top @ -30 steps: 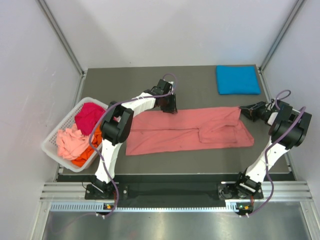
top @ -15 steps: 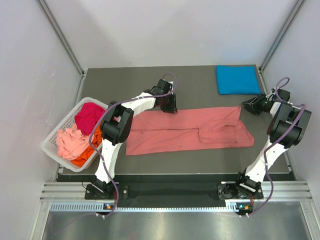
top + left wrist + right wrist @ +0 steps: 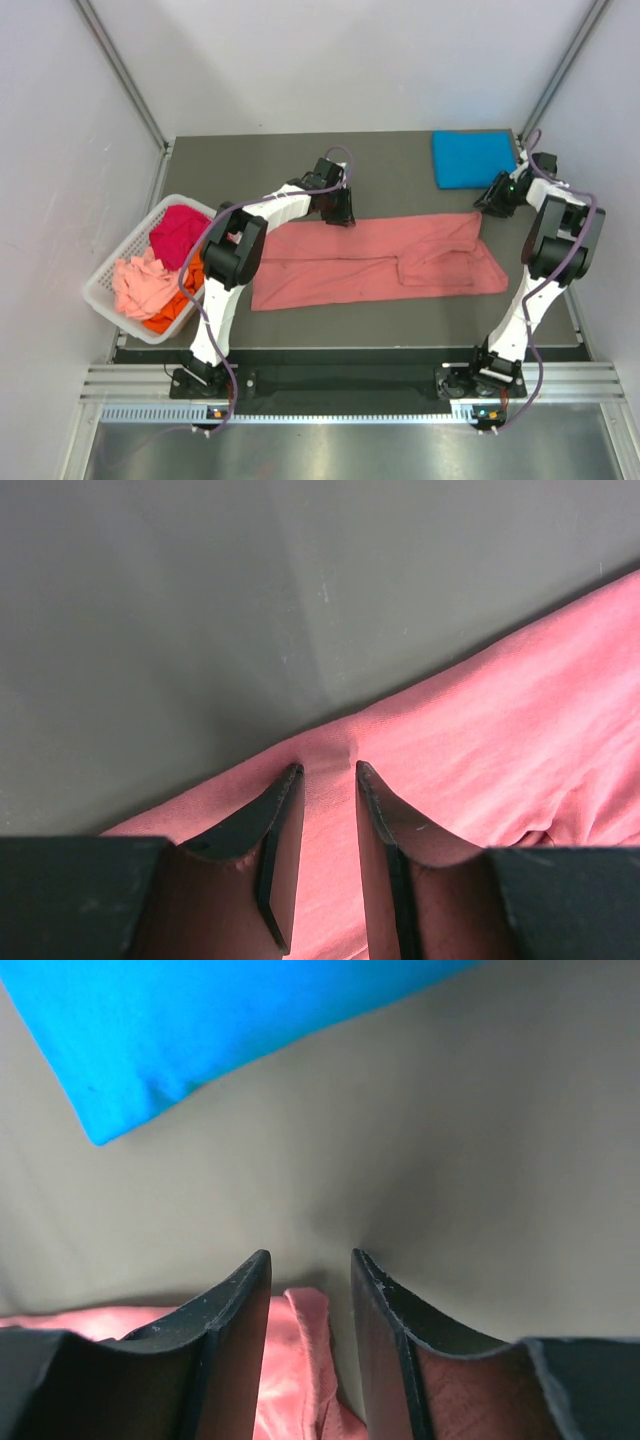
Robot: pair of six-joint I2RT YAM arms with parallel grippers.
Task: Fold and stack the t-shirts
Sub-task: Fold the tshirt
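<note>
A salmon-pink t-shirt [image 3: 380, 260] lies spread in a long band across the table. My left gripper [image 3: 340, 215] stands at the shirt's far edge. In the left wrist view its jaws [image 3: 325, 768] are apart, tips down on the pink cloth [image 3: 520, 730], with a small pucker between them. My right gripper [image 3: 487, 203] hovers at the shirt's far right corner, open. In the right wrist view that pink corner [image 3: 295, 1360] shows between the open gripper [image 3: 308, 1253]. A folded bright blue t-shirt [image 3: 475, 158] lies at the far right, and its blue edge [image 3: 200, 1020] appears ahead of the right gripper.
A white slatted basket [image 3: 100, 290] sits off the table's left edge. It holds a magenta shirt [image 3: 180, 230], a pale pink one [image 3: 135, 285] and an orange one [image 3: 170, 318]. White walls and metal posts close in the table's sides.
My right gripper has swung away from the shirt's right end toward the far side, near the blue shirt, and its jaws have widened. The left arm has not moved.
</note>
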